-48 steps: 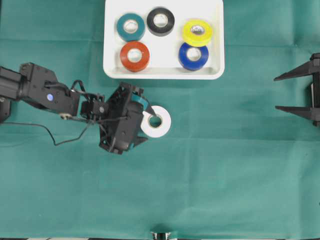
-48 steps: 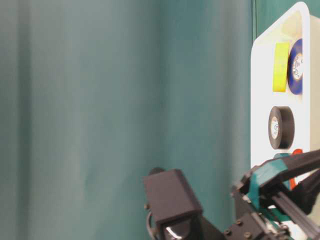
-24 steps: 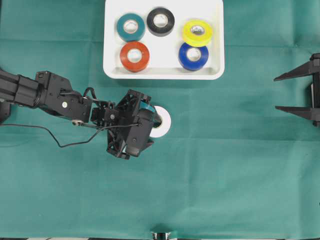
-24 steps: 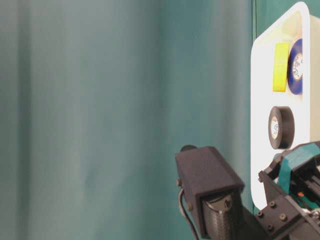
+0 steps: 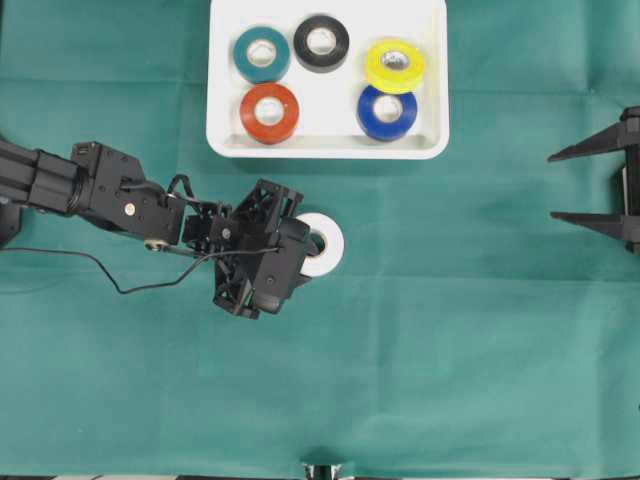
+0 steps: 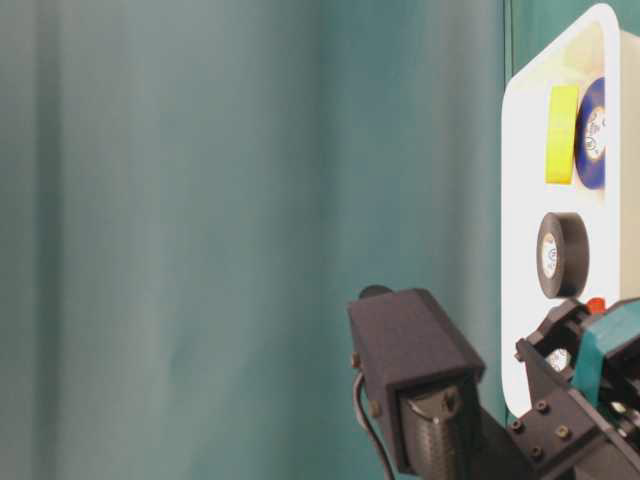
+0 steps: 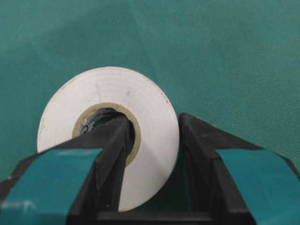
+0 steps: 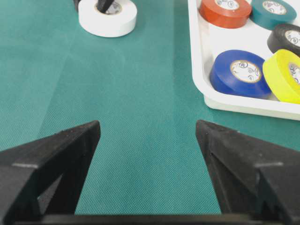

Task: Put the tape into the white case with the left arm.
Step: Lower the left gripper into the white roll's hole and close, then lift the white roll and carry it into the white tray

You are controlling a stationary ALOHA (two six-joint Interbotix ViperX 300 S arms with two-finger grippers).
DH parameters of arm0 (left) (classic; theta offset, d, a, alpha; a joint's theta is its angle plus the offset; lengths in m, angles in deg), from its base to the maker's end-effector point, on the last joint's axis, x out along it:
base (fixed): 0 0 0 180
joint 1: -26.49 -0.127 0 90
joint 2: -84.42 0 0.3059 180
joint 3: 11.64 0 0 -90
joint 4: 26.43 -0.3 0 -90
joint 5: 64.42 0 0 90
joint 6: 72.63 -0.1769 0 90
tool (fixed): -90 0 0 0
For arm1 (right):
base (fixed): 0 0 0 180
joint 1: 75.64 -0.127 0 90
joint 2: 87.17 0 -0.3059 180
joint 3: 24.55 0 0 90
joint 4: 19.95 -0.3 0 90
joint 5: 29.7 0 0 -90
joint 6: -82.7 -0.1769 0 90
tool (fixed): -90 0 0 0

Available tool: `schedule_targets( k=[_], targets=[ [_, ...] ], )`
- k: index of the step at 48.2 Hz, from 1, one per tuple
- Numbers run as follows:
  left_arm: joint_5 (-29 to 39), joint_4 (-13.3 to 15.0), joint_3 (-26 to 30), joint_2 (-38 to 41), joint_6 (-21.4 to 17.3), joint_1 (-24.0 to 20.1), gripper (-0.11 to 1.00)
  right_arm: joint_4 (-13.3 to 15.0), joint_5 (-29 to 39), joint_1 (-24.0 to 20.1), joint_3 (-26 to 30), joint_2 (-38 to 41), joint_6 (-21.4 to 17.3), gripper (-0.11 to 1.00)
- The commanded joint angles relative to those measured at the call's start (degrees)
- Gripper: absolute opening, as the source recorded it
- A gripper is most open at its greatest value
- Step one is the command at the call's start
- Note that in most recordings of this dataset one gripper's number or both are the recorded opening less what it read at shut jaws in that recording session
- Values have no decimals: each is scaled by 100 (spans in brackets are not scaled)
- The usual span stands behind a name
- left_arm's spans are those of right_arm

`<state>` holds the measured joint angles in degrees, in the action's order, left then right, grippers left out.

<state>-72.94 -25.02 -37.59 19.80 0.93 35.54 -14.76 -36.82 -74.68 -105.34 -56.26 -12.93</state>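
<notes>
- While the white tape [image 5: 326, 243] lies flat on the green cloth of the desk [image 5: 450, 350], just below the near rim of the white case [image 5: 226, 100] and outside it, the task's main move is not yet done.
- In the left wrist view the left gripper [image 7: 152, 154] has its jaws drawn in narrow on the roll: one finger stands inside the cardboard core, the other against the outer face, so the roll's wall sits pinched between them.
- Judging from that, the grasp looks made or nearly made; whether the hold is firm enough to lift I cannot tell, since the roll rests on the cloth with no gap showing beneath it.
- Five rolls sit in the case: a teal roll [image 5: 261, 53], a black roll [image 5: 321, 42], a yellow roll [image 5: 394, 64], a red roll [image 5: 269, 112] and a blue roll [image 5: 387, 112].
- Bare white floor shows between the red and blue rolls, which looks like the likeliest room for the tape.
- What is left, as I judge it: raise the roll, carry it over the rim, set it down on that bare patch and let go.
- The right gripper [image 8: 147, 136] hangs well apart at the desk's right edge, jaws wide and holding nothing.
</notes>
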Motion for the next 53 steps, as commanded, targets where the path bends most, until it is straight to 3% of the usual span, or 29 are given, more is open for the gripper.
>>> schedule_targets(
  k=[1,27,39,53],
  targets=[
    [-18,18,44,-255,0,0,30,0,-62,9,62,35,-9,86],
    [773,9,97,-1362,-53,-35,30,0,-62,9,62,35,-9,86],
    [1090,0,97,-1494,-62,-62,30,0,-53,0,62,35,-9,86],
    [1090,-18,185,-1380,-88,-606,30,0,-62,9,62,35,-9,86]
  ],
)
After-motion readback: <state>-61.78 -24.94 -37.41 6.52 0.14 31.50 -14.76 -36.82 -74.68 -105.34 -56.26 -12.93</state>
